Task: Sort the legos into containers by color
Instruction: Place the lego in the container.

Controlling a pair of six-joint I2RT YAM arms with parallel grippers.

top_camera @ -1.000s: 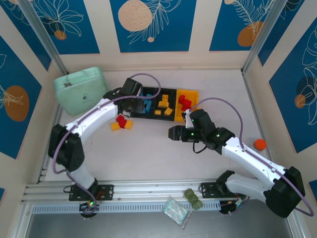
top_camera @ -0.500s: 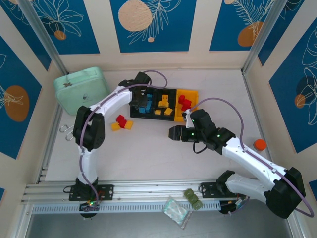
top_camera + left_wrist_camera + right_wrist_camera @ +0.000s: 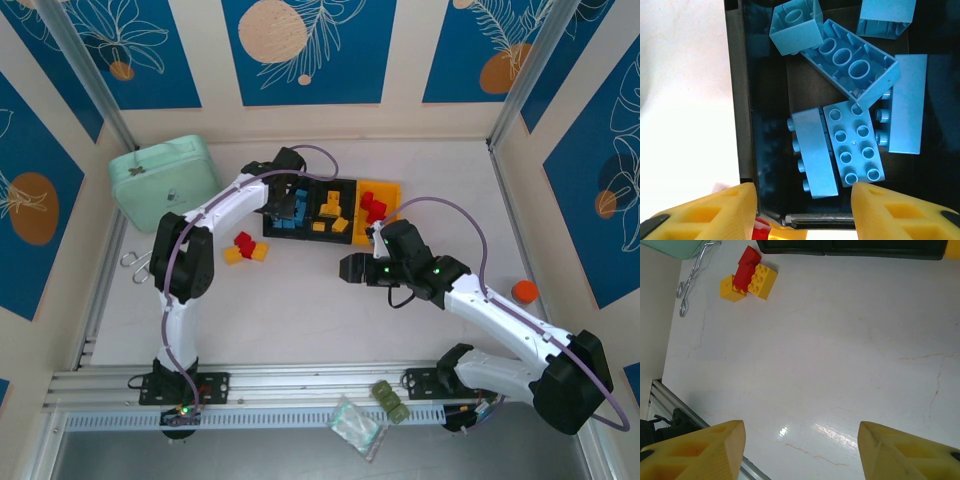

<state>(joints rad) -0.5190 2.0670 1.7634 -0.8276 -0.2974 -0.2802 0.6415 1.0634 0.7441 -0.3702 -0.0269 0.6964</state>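
Observation:
Three joined containers [image 3: 352, 187] stand at the back middle. The left black bin [image 3: 742, 100] holds several blue legos [image 3: 855, 145]. Yellow bricks [image 3: 332, 210] lie in the middle black bin and red ones [image 3: 373, 206] in the orange-yellow bin. My left gripper [image 3: 288, 208] hovers open over the blue bin, and its yellow fingers [image 3: 715, 210] hold nothing. Two loose red bricks and two yellow bricks [image 3: 245, 248] lie together on the table, left of the bins; the right wrist view has them too [image 3: 747, 275]. My right gripper [image 3: 345, 270] is open and empty above bare table [image 3: 805, 365].
A mint-green case [image 3: 162, 180] sits at the back left. Metal tongs [image 3: 690, 280] lie near the left wall. An orange-red cap [image 3: 524, 291] rests at the right. At the front rail lie an olive-green lump [image 3: 390, 400] and a clear bag [image 3: 355, 425].
The left arm has folded its elbow inward, and its gripper has shifted a little right over the blue bin. The right arm has barely moved.

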